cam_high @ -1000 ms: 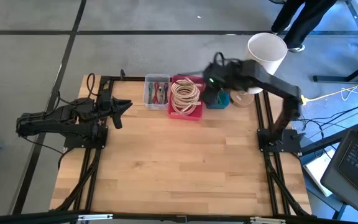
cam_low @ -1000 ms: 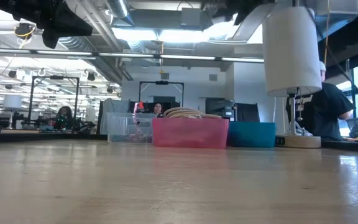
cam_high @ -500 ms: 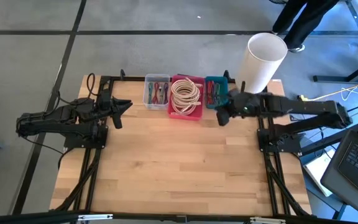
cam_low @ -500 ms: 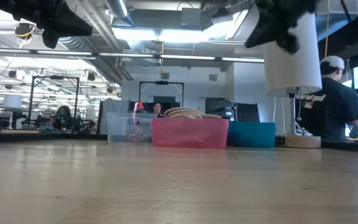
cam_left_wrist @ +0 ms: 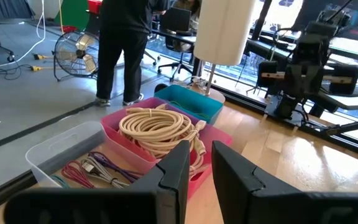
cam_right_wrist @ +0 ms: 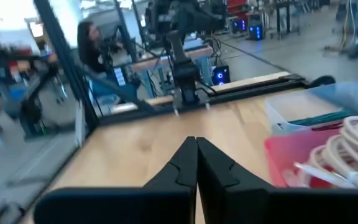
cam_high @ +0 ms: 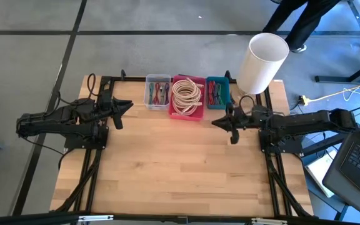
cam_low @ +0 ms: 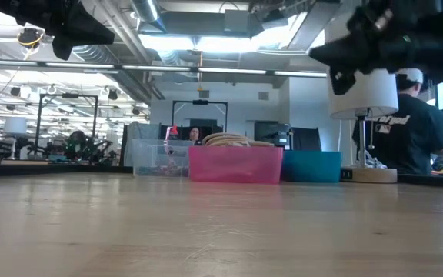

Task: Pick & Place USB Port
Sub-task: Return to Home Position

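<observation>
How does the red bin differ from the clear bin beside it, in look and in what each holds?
The red bin has opaque pink-red walls; the clear bin is see-through. The red bin holds a coil of white cable, which rises above its rim; the clear bin holds thin coloured cables. From above, the red bin looks the longer of the two. Both are open-topped and stand side by side at the far edge of the table.
</observation>
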Motion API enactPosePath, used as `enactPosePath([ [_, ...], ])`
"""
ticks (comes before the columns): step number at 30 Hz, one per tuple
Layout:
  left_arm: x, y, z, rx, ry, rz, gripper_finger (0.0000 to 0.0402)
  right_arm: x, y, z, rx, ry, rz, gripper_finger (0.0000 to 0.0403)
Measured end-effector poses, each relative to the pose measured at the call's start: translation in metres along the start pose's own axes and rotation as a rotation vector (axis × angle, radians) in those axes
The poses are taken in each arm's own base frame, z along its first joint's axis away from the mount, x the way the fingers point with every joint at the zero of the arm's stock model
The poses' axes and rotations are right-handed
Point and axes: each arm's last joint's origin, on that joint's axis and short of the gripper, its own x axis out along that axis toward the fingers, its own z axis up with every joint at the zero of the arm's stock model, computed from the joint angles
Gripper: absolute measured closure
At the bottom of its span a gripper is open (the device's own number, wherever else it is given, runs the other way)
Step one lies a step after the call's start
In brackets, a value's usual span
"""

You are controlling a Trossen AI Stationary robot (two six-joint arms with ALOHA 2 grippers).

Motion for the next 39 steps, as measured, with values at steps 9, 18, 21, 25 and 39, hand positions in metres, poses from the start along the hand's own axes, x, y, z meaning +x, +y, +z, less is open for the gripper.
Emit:
enactPosePath([
  [9,0.000,0.000,0.000,0.000,0.000,0.000,0.0341,-0.035,-0.005,-0.040,-0.260,0.023,0.002,0.0401],
  [18,0.000,0.000,0.000,0.000,0.000,0.000,0.0341,-0.055,-0.005,-0.051,-0.278,0.044,0.008,0.0402],
  [21,0.000,0.000,0.000,0.000,0.000,0.000,0.0341,-0.061,-0.003,-0.050,-0.297,0.042,0.023,0.0402],
  [25,0.000,0.000,0.000,0.000,0.000,0.000,0.0341,-0.067,-0.003,-0.053,-0.292,0.067,0.024,0.0402],
  [39,0.000,0.000,0.000,0.000,0.000,0.000,0.0341,-0.086,0.007,-0.048,-0.310,-0.039,0.041,0.0402],
])
